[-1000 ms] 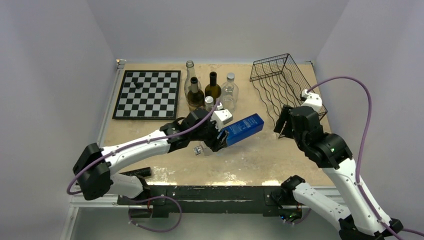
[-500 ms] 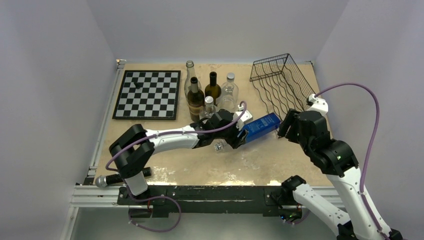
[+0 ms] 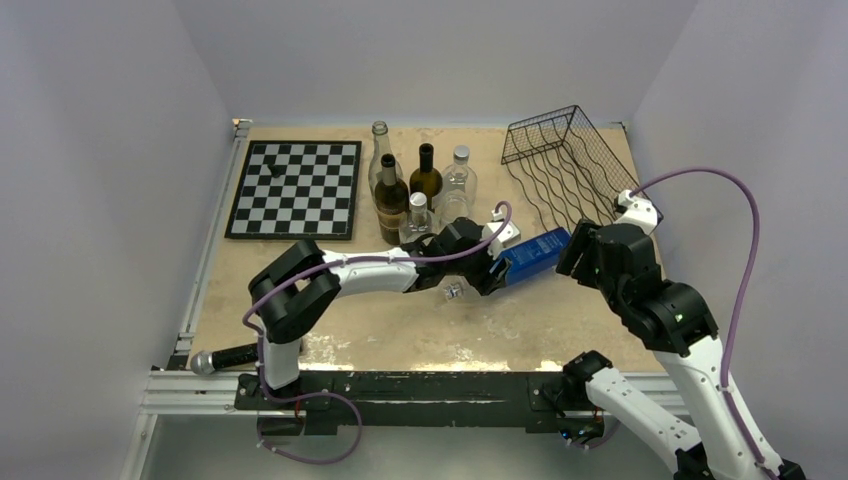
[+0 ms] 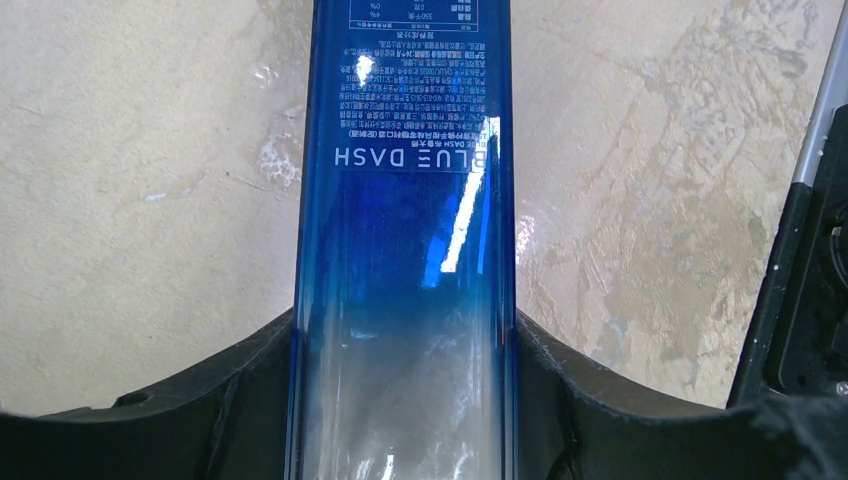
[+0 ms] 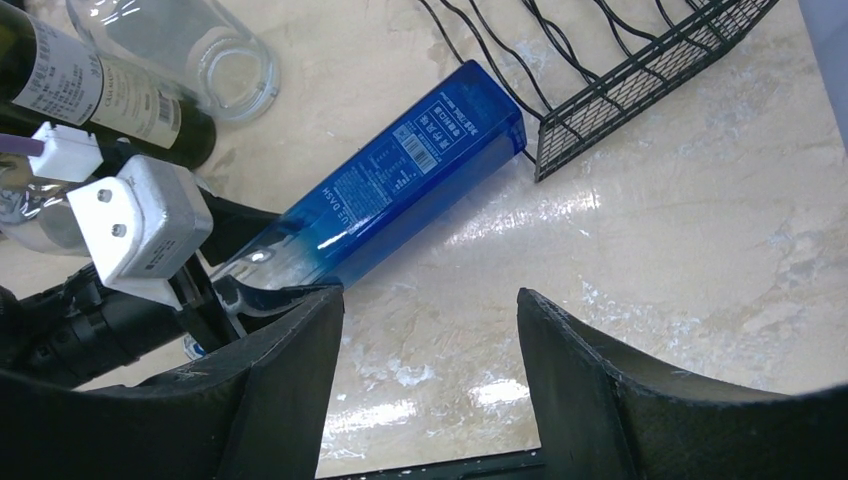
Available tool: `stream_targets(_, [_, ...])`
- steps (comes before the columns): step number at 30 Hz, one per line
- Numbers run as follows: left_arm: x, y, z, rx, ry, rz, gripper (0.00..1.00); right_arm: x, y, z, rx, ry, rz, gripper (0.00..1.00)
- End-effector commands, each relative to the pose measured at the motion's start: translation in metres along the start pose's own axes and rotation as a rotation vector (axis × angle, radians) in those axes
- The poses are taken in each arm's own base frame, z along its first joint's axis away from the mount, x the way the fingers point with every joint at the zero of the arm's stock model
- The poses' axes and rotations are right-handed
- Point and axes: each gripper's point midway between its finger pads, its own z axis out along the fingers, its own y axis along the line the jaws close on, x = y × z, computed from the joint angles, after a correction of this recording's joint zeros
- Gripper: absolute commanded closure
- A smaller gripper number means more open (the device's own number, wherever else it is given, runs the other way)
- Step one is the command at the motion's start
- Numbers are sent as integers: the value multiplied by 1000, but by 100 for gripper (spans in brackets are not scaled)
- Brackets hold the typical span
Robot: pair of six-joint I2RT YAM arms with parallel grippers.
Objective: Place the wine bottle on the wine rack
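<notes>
Gripping the bottle (image 3: 535,252) tight in the left jaws, base just beside the rack's (image 3: 568,170) near corner, right jaws wide and empty: could snag wire and shove the rack if pushed low.

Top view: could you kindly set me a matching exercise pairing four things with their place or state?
1. blue bottle
2. wine rack
3. chessboard
4. right gripper

A. far left
B. open, empty
C. held by the left gripper
D. far right

Pairs: 1-C, 2-D, 3-A, 4-B
</notes>
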Motion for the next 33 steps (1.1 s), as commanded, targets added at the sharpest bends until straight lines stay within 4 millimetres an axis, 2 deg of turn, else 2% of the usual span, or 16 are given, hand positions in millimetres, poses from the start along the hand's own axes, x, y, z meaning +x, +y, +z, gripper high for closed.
stream_targets(1, [-108,-28,-17,83,-336,59,100,-2,-4,2,17,-19,11,32])
stream_targets(8, [-104,-31,-14,94,-333,65,100,1,0,8,10,-14,8,31])
stream_targets(14, [-103,-29,2,95,-318,72,100,2,2,9,2,-10,12,30])
stream_targets(23, [-124,-22,31,67,-392,56,100,4,4,4,-23,1,24,30])
stream_targets(33, [-146,-24,61,95,-453,34,100,25,4,10,-30,62,39,30])
